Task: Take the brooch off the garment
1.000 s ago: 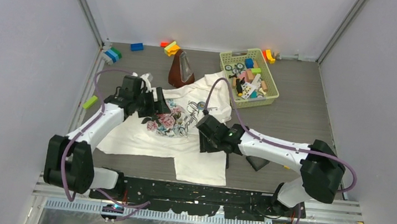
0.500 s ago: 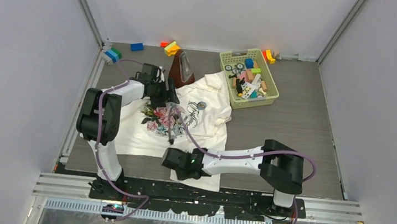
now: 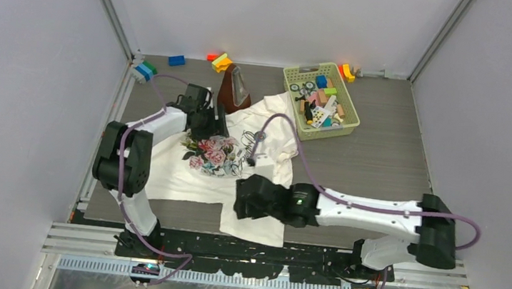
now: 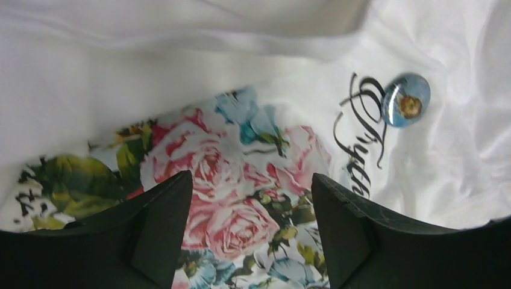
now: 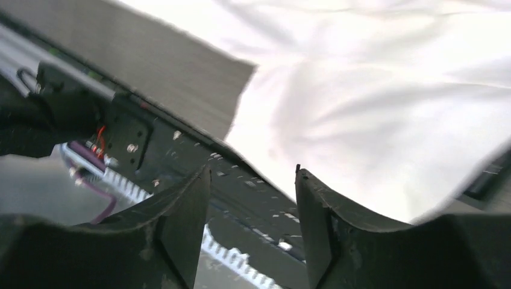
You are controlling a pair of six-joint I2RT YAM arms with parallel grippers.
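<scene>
right arm (image 3: 362, 202) swung rightward | left gripper (image 4: 250, 180) spread, empty, above garment (image 4: 120, 90) roses | right gripper (image 5: 253, 171) spread, empty | next: centre left jaws on brooch (image 4: 405, 99), grip rim

The garment (image 4: 199, 72) is white, printed with pink roses, green leaves and pale blue blooms, with black script lettering beside them. The brooch (image 4: 405, 99) is glossy pale blue-grey with a small orange-brown motif at its centre. The surface (image 3: 381, 158) is grey-brown with a fine wood grain. The basket (image 3: 301, 69) is yellow-green. The right arm (image 3: 362, 202) is white with black joints and a purple cable.
</scene>
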